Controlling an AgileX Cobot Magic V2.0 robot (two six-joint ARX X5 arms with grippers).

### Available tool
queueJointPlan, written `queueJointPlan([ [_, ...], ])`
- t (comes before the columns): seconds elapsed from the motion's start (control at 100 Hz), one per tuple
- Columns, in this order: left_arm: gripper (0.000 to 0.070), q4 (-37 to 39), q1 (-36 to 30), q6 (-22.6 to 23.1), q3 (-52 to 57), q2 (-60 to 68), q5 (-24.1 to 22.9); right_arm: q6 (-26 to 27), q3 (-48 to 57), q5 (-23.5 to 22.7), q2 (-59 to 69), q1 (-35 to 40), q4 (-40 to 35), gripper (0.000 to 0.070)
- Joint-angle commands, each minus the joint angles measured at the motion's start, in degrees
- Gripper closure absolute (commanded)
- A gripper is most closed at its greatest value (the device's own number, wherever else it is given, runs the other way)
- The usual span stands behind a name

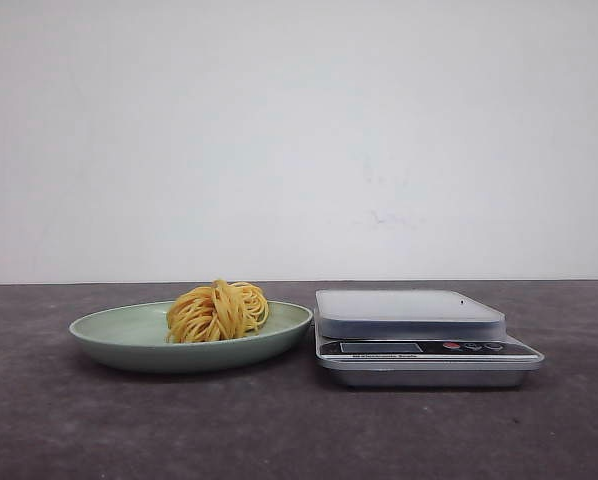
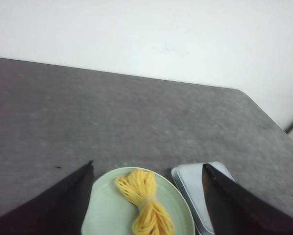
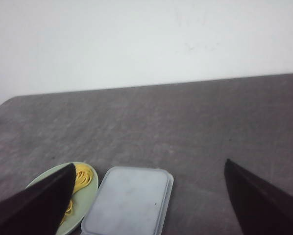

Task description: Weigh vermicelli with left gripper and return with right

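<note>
The vermicelli [image 1: 217, 311], a nest of yellow-orange strands, lies in a pale green plate [image 1: 109, 330] at the left of the front view. A silver kitchen scale [image 1: 409, 315] with an empty grey platform stands just right of the plate. Neither gripper shows in the front view. In the left wrist view my left gripper [image 2: 147, 169] is open and empty, above the vermicelli [image 2: 144, 200] and plate [image 2: 107, 210], with the scale [image 2: 193, 183] beside. In the right wrist view my right gripper [image 3: 149, 169] is open and empty above the scale [image 3: 129, 200]; the vermicelli [image 3: 82, 177] and plate [image 3: 90, 193] peek out.
The dark grey table [image 1: 299, 430] runs to a white wall [image 1: 299, 140] behind. The scale's display and buttons [image 1: 419, 347] face the front. A rounded table corner [image 2: 242, 93] shows in the left wrist view.
</note>
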Motion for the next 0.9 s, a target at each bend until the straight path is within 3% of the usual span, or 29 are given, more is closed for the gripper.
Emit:
queueJointPlan([
  [0.0,0.0263,0.6,-1.4,-0.5,2.2,5.2,-0.4,-0.6,1.0,-0.3,0.7,0.6,0.2,0.0083],
  [0.51,0.0263,-5.0,-14.2,-0.5,18.2,46.6,-3.4,-1.1,1.0,-0.4,1.6,3.8,-1.9,0.0083],
  [0.89,0.0263,-5.7,-17.5,-0.1,24.4,60.9,-5.4,-1.6,1.0,-0.3,2.0,5.9,-4.4,0.0083],
])
